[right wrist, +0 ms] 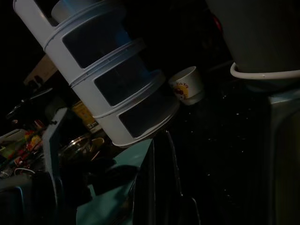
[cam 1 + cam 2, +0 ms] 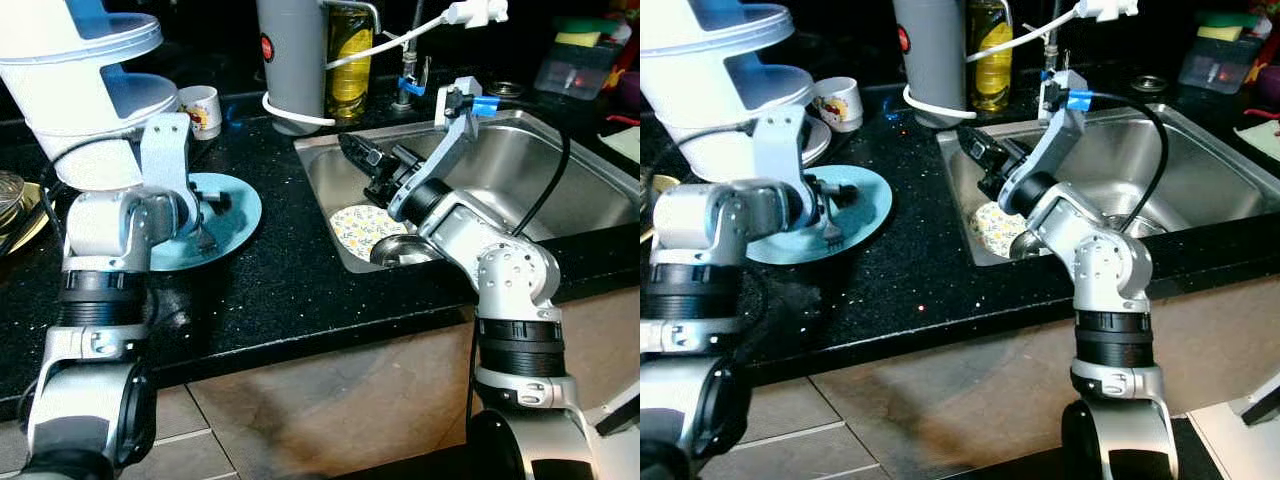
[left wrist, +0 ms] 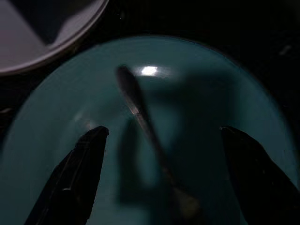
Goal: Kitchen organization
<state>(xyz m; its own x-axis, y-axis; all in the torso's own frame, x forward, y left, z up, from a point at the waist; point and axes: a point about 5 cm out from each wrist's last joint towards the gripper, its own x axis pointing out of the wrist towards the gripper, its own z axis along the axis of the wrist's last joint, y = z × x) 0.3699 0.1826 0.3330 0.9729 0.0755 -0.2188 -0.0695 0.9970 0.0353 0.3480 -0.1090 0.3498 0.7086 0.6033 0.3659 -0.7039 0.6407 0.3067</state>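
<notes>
Here, line by line:

Fork: a metal fork [image 3: 145,126] lies on the teal plate [image 2: 235,215], handle running between the two black fingers of the left gripper [image 3: 159,178], touching neither as far as the left wrist view shows.
Left gripper state: fingers spread wide apart, one on each side of the fork, holding nothing.
Teal plate: sits flat on the black speckled counter [image 2: 290,280], just beside the white tiered rack [image 2: 80,90], well left of the sink [image 2: 560,160].
Left arm pose: forearm rises from below, wrist bent so the gripper points only slightly down over the plate's near side.
Right gripper: the right gripper [image 2: 362,155] is over the sink near its left wall, above a floral patterned plate [image 2: 362,228]; fingers look close together, but I cannot tell whether they grip anything.
Right arm pose: elbow over the counter's front edge, forearm angled up and back over the basin, a black cable looping from the wrist.
In the sink: a metal bowl [image 2: 405,250] lies next to the floral plate, just under the arm.
Around: a small white cup [image 2: 202,108] with a printed design stands behind the teal plate; a grey cylindrical appliance [image 2: 292,60] and a yellow bottle [image 2: 350,60] stand behind the sink's left corner; a white cord [image 2: 385,45] runs across above the tap.
</notes>
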